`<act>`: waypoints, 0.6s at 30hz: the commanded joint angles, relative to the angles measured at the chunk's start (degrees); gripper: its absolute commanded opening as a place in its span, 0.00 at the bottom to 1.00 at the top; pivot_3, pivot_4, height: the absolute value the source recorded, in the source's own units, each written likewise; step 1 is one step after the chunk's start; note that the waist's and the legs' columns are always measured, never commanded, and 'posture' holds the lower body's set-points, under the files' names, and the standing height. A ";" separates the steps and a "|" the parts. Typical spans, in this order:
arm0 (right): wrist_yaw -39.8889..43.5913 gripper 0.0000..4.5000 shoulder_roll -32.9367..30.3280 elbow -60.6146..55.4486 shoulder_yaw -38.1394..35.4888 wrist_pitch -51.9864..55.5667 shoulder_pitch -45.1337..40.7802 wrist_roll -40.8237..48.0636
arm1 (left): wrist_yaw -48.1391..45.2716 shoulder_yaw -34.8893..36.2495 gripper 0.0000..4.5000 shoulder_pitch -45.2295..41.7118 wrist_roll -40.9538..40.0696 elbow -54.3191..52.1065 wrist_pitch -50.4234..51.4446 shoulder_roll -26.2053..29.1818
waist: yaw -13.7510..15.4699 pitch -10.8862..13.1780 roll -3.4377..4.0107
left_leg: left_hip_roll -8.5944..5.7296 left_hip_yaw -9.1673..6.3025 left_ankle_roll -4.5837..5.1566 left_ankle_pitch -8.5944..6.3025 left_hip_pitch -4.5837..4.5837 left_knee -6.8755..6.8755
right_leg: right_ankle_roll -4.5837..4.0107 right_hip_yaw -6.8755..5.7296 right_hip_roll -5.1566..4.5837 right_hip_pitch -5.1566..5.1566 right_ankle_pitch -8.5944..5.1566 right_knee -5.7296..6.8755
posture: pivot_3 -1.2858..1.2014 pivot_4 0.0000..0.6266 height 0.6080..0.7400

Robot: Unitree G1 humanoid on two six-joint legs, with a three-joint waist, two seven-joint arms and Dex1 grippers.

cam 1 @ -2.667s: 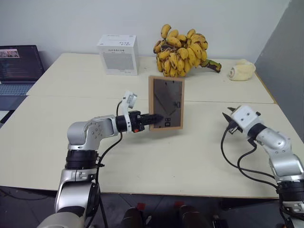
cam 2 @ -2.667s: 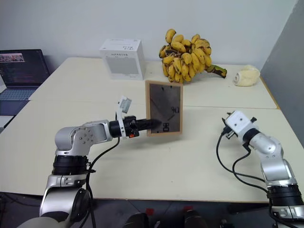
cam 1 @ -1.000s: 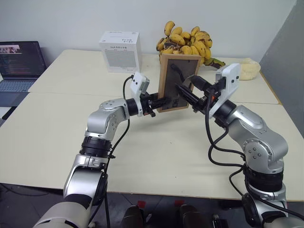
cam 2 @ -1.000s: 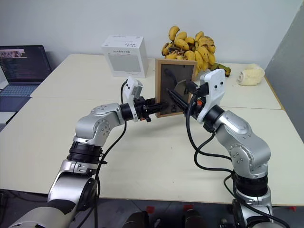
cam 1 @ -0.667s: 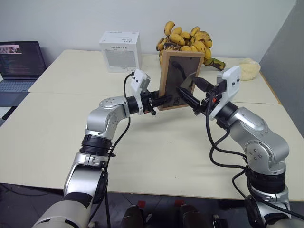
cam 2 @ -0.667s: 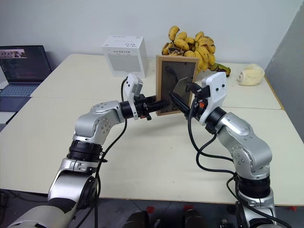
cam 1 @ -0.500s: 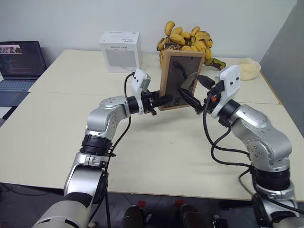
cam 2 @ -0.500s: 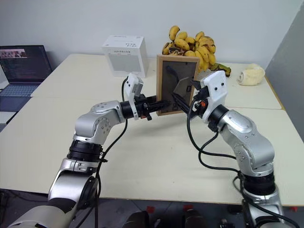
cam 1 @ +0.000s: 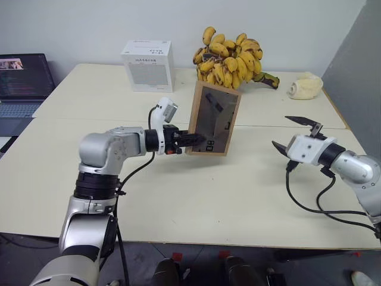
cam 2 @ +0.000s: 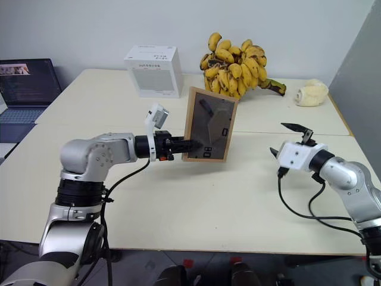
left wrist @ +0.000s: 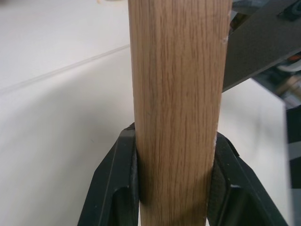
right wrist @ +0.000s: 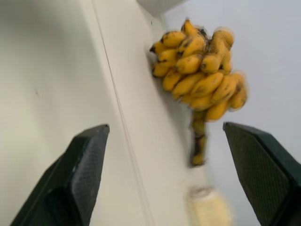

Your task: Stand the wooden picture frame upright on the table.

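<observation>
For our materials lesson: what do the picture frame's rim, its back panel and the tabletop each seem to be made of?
Rim of the wooden picture frame: light wood, matt, with visible grain lines.
Back panel: dark grey, flat and dull, probably board or plastic; its look leaves that open.
The table: pale cream, smooth, faintly glossy, likely laminate.

Silver-grey jointed arms with white wrist housings, black cables and black-fingered claws.
</observation>
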 commanded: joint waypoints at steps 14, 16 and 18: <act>-55.39 0.90 9.06 20.29 15.31 -17.77 -22.17 -44.11 | 26.46 1.21 0.28 -2.99 -48.49 4.87 15.93 13.68 | 0.45 0.02 -0.02 | -0.06 -0.10 -0.24 0.14 0.04 0.36 | -0.08 0.02 -0.08 -0.07 -0.01 0.63 | 0.52 0.24 1.00; -57.22 0.90 9.97 21.95 17.00 -17.96 -23.65 -45.26 | 28.94 0.65 0.28 -4.13 -51.30 6.22 15.93 14.13 | 0.54 0.03 -0.03 | -0.10 -0.13 -0.22 0.13 0.04 0.54 | -0.08 0.02 -0.08 -0.03 -0.02 0.79 | 0.52 0.24 1.00; -58.85 0.90 10.84 23.38 18.55 -18.00 -25.23 -46.20 | 30.85 -0.20 0.28 -4.91 -54.54 6.69 15.93 14.75 | 0.46 0.03 -0.04 | -0.12 -0.15 -0.18 0.11 0.04 0.74 | -0.07 0.03 -0.08 -0.01 -0.01 0.93 | 0.52 0.24 1.00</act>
